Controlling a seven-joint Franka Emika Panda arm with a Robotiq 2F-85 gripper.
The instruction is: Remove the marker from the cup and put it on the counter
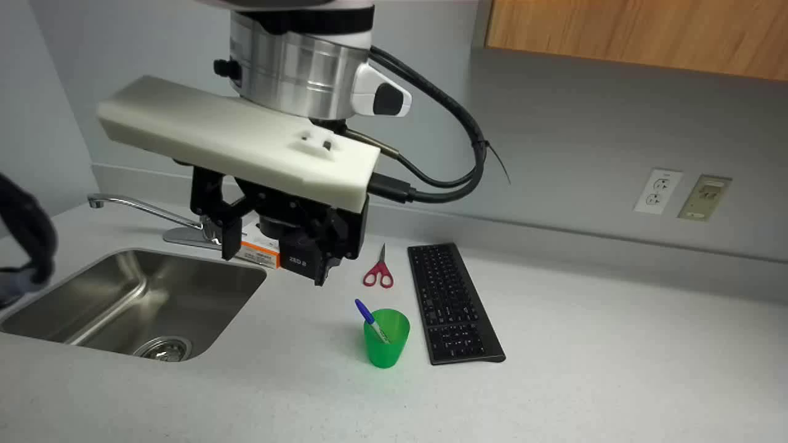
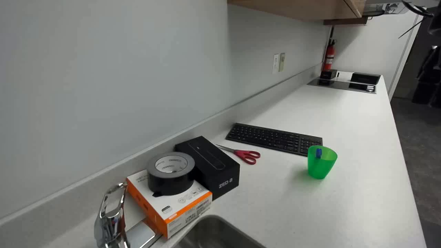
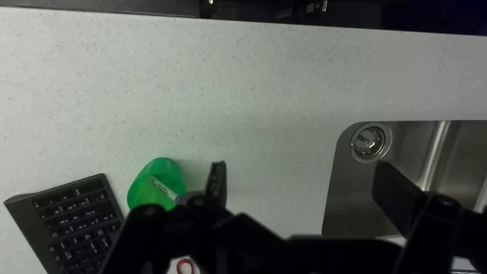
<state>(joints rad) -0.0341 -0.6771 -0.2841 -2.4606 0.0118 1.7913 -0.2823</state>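
Observation:
The green cup [image 1: 385,355] stands upright on the pale counter [image 1: 554,394]; it also shows in an exterior view [image 2: 318,169] and the wrist view [image 3: 146,192]. The marker [image 1: 371,319] leans in the cup, its blue end sticking out above the rim on the sink side. In the wrist view the marker's white body [image 3: 163,187] shows, while its blue end is mostly hidden behind a gripper finger. My gripper [image 1: 275,263] is open and empty, high above the counter between sink and cup. In the wrist view the fingers [image 3: 300,167] are wide apart.
A black keyboard [image 1: 452,301] lies beside the cup, with red-handled scissors [image 1: 378,271] behind it. A steel sink [image 1: 138,307] and faucet [image 1: 148,209] are on the other side. A black box [image 2: 220,168], an orange-white box [image 2: 186,206] and a tape roll [image 2: 170,179] stand near the wall.

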